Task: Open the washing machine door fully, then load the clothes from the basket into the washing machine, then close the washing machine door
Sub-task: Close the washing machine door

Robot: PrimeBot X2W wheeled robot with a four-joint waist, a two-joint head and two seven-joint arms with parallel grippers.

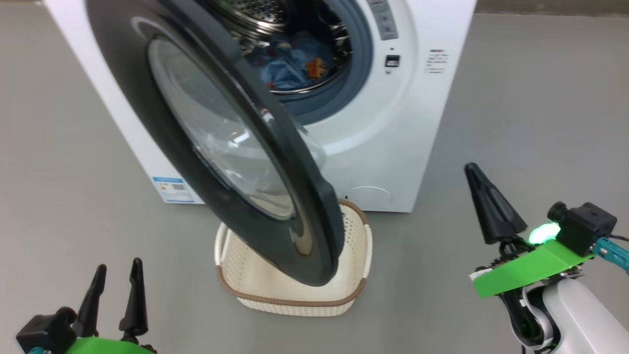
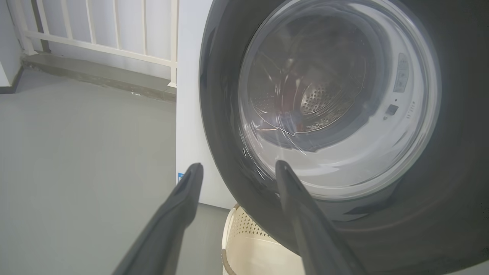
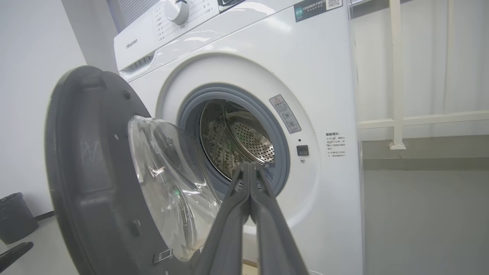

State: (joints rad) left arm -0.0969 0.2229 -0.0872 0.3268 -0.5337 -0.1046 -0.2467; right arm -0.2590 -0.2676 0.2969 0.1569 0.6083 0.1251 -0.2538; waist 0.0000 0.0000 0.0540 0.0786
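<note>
The white washing machine (image 1: 393, 128) stands ahead with its black-rimmed door (image 1: 221, 147) swung out over the basket (image 1: 295, 290). Blue clothes (image 1: 295, 61) with an orange print lie inside the steel drum (image 3: 237, 137). No clothes show in the cream basket's visible floor. My left gripper (image 1: 118, 275) is open at the lower left, short of the door's outer face (image 2: 344, 99), nothing between its fingers. My right gripper (image 1: 474, 169) is shut and holds nothing, hovering right of the machine; in the right wrist view its closed fingers (image 3: 250, 168) point at the drum opening.
Grey floor surrounds the machine. A white railing (image 2: 114, 38) and a raised ledge (image 2: 95, 76) run behind it. A dark bin (image 3: 15, 217) stands by the wall beyond the door. A blue label (image 1: 172, 189) marks the machine's lower corner.
</note>
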